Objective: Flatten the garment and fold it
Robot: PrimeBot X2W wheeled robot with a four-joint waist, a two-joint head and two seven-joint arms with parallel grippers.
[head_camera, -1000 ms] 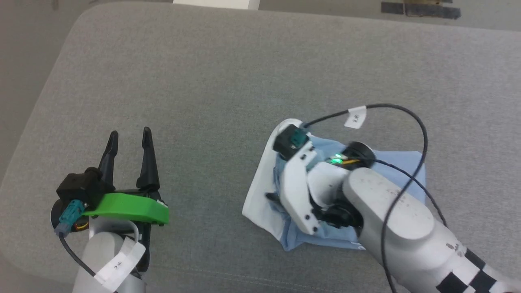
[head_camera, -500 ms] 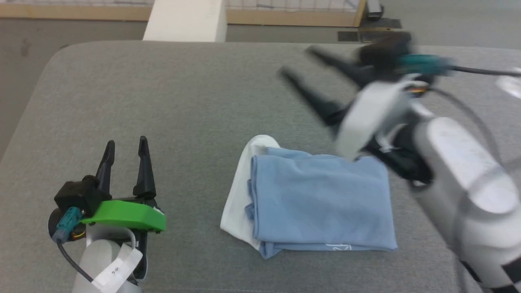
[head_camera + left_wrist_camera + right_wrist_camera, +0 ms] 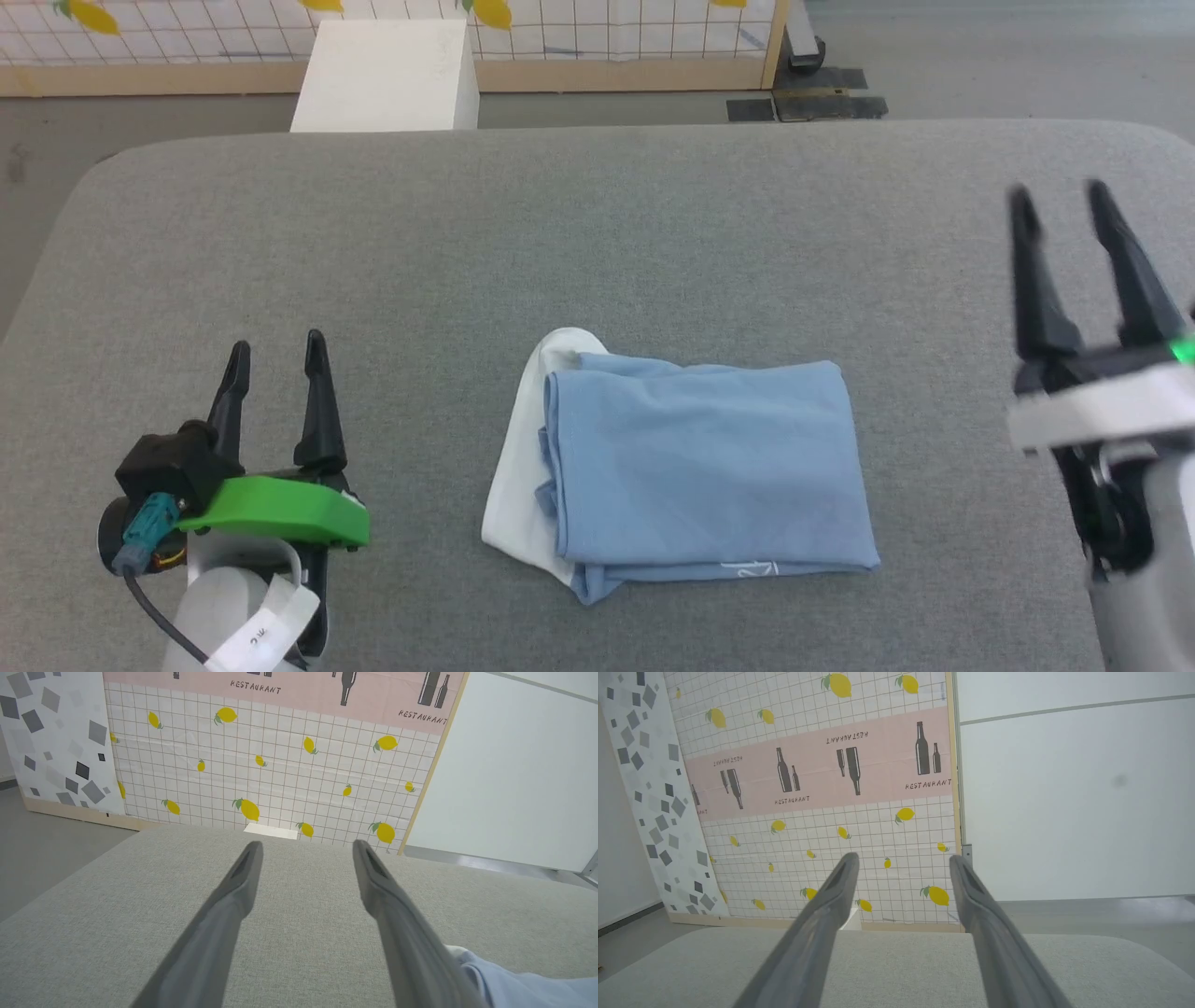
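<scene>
One broad grey cloth-covered table with rounded corners (image 3: 597,233) took up most of the head view. A little toward 6 o'clock from its middle lay the garment (image 3: 709,467), a light blue soft-knit polo shirt folded into a compact rectangle, so the folding looked finished or close to it. Two grippers were well apart from the cloth, the right one still moving, which I read as a retreat meant to leave the bundle undisturbed. The left gripper (image 3: 277,341), with its green plastic housing (image 3: 280,509), sat at 9 o'clock of the shirt, and the right gripper (image 3: 1059,191) at about 3 o'clock. Both pointed toward 12 with their long dark fingers (image 3: 317,401) spread wide and nothing between them. In the left wrist view the shirt's pale blue edge peeped in at 4 o'clock, beside one finger. The white collar (image 3: 521,485) stuck out along the bundle's 9 o'clock side, likely because the last fold left the neck end outermost. A small white logo (image 3: 758,569) showed at the 6 o'clock edge.
</scene>
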